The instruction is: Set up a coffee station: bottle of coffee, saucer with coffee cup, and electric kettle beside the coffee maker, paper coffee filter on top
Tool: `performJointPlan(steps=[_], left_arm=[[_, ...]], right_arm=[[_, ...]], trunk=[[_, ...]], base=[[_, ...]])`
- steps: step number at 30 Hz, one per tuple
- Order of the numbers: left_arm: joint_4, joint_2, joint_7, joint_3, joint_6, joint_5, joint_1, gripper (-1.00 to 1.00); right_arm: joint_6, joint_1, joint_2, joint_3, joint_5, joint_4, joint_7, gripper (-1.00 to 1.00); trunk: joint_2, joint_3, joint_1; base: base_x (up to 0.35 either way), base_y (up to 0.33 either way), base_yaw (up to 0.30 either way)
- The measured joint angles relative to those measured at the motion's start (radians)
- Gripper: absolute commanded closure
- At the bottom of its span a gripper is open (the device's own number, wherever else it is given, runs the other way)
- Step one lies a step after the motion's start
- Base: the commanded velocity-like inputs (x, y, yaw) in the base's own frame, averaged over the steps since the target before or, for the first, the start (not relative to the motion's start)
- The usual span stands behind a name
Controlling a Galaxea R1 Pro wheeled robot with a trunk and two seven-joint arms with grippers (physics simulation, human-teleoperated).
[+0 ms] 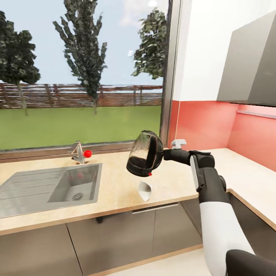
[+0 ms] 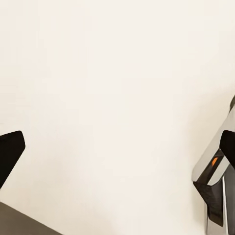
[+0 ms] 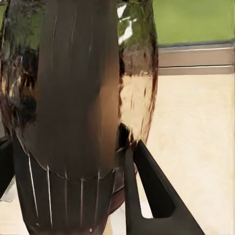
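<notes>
The electric kettle (image 1: pixel 143 154), dark glass with a black base, hangs tilted in the air above the kitchen countertop (image 1: pixel 115 199). My right gripper (image 1: pixel 164 154) is shut on its handle side. In the right wrist view the electric kettle (image 3: pixel 78 98) looms close, with one black finger (image 3: pixel 154 193) beside it. A paper coffee filter (image 1: pixel 145 190), a small white cone, lies on the countertop just below the kettle. My left gripper (image 2: pixel 117 152) stands open over a pale plain surface, its dark fingertips (image 2: pixel 10 152) far apart with nothing between them.
A steel sink (image 1: pixel 53 188) with a red-knobbed faucet (image 1: pixel 81 152) is set into the countertop at left. A big window runs behind it. The worktop turns a corner at right under a grey wall cabinet (image 1: pixel 251 69) and a red backsplash (image 1: pixel 207 122).
</notes>
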Motion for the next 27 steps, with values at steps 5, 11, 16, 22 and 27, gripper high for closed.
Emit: performJointPlan(steps=[5, 11, 16, 22, 27], left_arm=[[0.000, 0.000, 0.000, 0.001, 0.000, 0.000, 0.000, -1.00], [0.000, 0.000, 0.000, 0.001, 0.000, 0.000, 0.000, -1.00], [0.001, 0.001, 0.000, 0.001, 0.000, 0.001, 0.000, -1.00], [0.001, 0.001, -0.001, 0.001, 0.000, 0.002, 0.000, -1.00], [0.000, 0.001, -0.001, 0.001, -0.001, 0.002, 0.000, -1.00]], right_arm=[[0.080, 0.008, 0.001, 0.000, -0.002, -0.103, 0.000, 1.00], [0.107, 0.012, 0.002, 0.001, 0.003, -0.142, -0.001, 1.00], [0.109, 0.013, 0.003, 0.002, 0.009, -0.144, -0.006, 1.00], [0.121, 0.013, 0.028, 0.004, 0.066, -0.145, -0.029, 1.00], [0.123, 0.013, 0.047, 0.004, 0.093, -0.147, -0.034, 1.00]], trunk=[[0.000, 0.000, 0.000], [0.000, 0.000, 0.000], [0.000, 0.000, 0.000], [0.000, 0.000, 0.000], [0.000, 0.000, 0.000]], base=[[0.000, 0.012, 0.000], [0.000, 0.001, 0.000], [0.000, 0.103, 0.000], [0.000, 0.257, 0.000], [0.000, 0.288, 0.000]])
